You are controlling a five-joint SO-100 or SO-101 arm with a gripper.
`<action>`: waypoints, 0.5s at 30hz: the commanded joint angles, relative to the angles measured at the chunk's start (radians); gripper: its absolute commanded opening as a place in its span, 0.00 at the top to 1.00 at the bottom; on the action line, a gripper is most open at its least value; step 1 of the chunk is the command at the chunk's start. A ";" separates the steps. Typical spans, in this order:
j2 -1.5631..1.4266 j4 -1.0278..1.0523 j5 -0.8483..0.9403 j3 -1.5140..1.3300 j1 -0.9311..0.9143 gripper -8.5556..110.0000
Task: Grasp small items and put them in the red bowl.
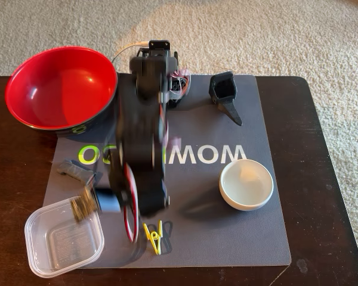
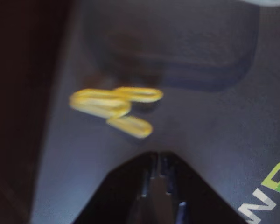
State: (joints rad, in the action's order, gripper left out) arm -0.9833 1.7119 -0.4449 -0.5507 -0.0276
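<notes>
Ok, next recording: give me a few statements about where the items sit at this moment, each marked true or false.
1. The red bowl holds nothing. True.
2. The yellow clothespin lies inside the clear square tub. False: it lies on the grey mat, beside the tub.
3. The small white bowl sits on the mat, right of the arm in the fixed view. True.
4. The gripper holds the clothespin. False: in the wrist view the clothespin lies on the mat, apart from the gripper tips.
5. The black scoop-shaped part is in the red bowl. False: it rests on the mat near its far edge.
</notes>
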 commanded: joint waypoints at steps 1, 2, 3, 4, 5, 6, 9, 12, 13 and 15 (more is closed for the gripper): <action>-0.377 0.003 -0.078 -0.041 -0.014 0.89; -0.440 0.003 -0.123 -0.084 -0.015 0.87; -0.506 0.003 -0.176 -0.146 -0.008 0.86; -0.577 0.002 -0.253 -0.235 0.006 0.86; -0.644 0.002 -0.330 -0.337 0.028 0.85; -0.712 -0.006 -0.417 -0.446 0.052 0.82; -0.874 -0.006 -0.696 -0.772 0.150 0.79; -0.980 -0.072 -0.821 -1.085 0.245 0.79; -1.000 -0.118 -0.827 -1.166 0.275 0.79; -1.020 -0.222 -0.819 -1.299 0.325 0.79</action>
State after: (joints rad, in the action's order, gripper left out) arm -1.9405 1.5969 -1.2333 -1.6475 0.2332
